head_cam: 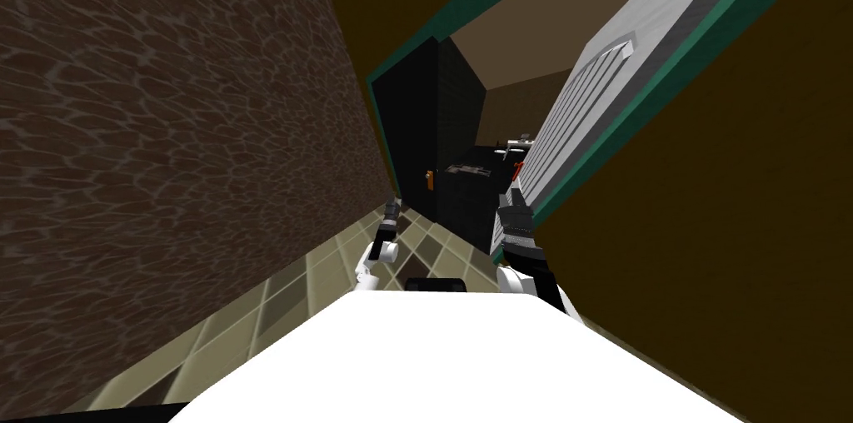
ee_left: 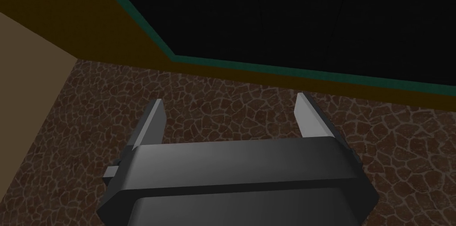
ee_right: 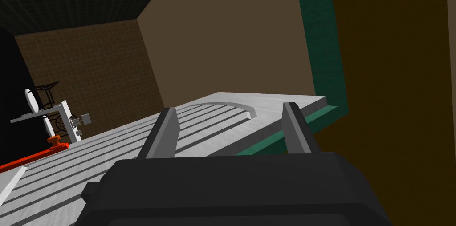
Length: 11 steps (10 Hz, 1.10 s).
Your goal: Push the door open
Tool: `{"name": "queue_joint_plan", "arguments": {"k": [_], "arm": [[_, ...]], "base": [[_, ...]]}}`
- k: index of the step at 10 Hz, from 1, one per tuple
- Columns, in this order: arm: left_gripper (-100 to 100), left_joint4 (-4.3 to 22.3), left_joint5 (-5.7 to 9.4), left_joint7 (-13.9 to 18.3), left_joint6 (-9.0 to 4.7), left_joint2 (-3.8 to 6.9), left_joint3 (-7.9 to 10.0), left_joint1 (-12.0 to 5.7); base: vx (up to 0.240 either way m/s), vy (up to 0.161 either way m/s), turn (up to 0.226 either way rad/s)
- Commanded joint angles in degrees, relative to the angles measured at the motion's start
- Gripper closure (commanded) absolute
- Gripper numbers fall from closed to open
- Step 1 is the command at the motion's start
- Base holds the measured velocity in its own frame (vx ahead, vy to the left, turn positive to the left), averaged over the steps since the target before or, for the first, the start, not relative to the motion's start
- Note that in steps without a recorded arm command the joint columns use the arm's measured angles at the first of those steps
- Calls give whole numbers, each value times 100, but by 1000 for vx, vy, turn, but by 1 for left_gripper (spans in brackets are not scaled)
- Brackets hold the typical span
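Door (head_cam: 575, 110) is on my right, pale grey and slatted, standing ajar in its green frame (ee_right: 320, 36). Right gripper (ee_right: 229, 107) is at the near end of its face; contact can't be judged. Its claw is wide with nothing held. Left gripper (ee_left: 230, 98) is low by the brown stone-patterned wall (head_cam: 167, 151) on the left, also wide. Tiled floor (head_cam: 416, 243) lies between.

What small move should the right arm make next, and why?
Probably press the right gripper forward onto the grey slatted door: its open fingers point at the door's face beside the green frame, and the door looks swung only partway.
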Motion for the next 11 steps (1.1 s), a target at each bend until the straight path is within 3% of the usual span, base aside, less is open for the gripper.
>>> {"name": "queue_joint_plan", "arguments": {"k": [1, 11], "arm": [[-100, 283, -2, 38, -29, 20, -44, -138], [-100, 2025, -11, 242, -134, 46, -274, -1205]], "base": [[98, 74, -76], [83, 78, -86]]}}
